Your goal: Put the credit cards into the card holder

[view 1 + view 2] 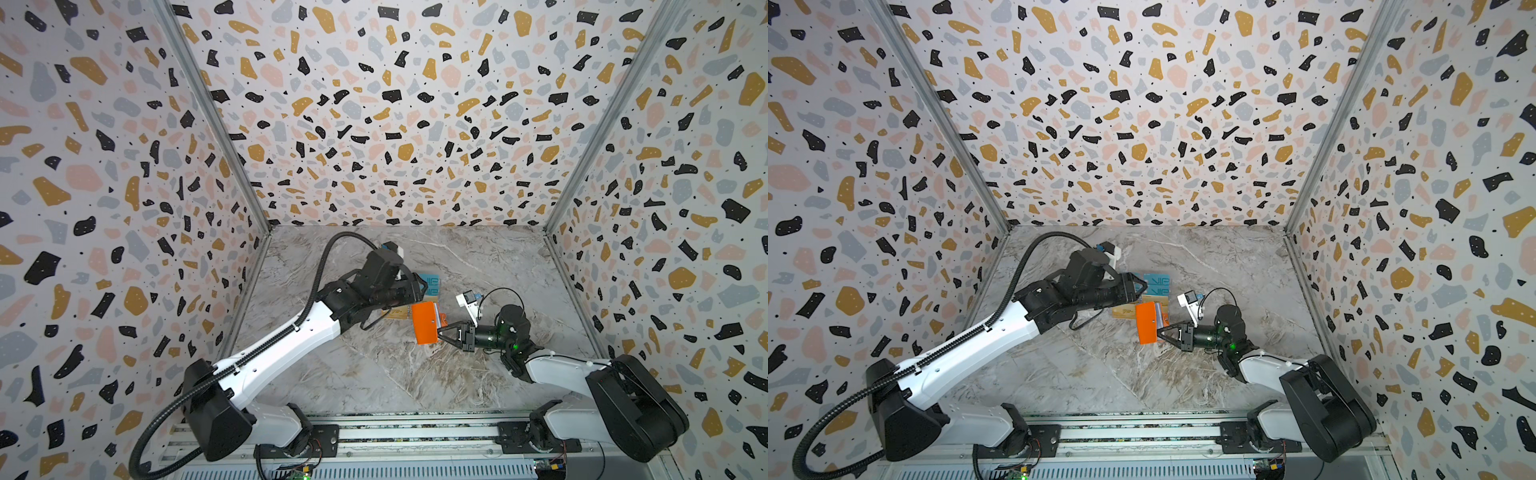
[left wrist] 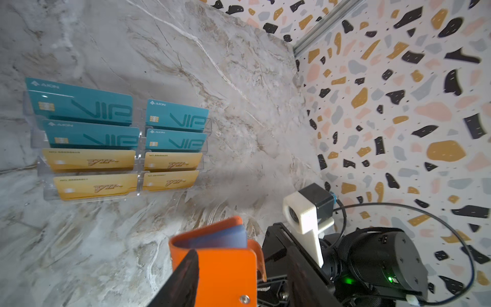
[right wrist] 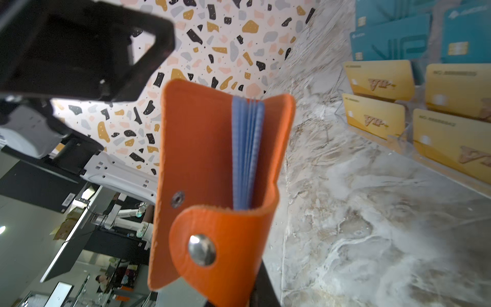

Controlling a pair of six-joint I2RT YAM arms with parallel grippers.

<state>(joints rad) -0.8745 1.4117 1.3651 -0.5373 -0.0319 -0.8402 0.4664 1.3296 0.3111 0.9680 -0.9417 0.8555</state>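
Note:
The orange card holder (image 1: 424,328) stands on edge above the table, unsnapped, with bluish sleeves (image 3: 247,151) showing inside. My right gripper (image 1: 438,332) is shut on its lower edge; one dark finger (image 3: 265,287) shows behind the snap tab. My left gripper (image 1: 419,286) is open just above the holder, and in the left wrist view its fingers (image 2: 186,276) stand either side of the holder (image 2: 225,271). The credit cards sit behind it in a clear rack: teal VIP cards (image 2: 79,106) in the back rows, gold cards (image 2: 90,159) in the front rows.
The clear acrylic tiered rack (image 2: 87,198) stands on the marble table (image 1: 374,374) just behind both grippers. Terrazzo-patterned walls (image 1: 395,124) close in the back and both sides. A metal rail (image 1: 415,432) runs along the front.

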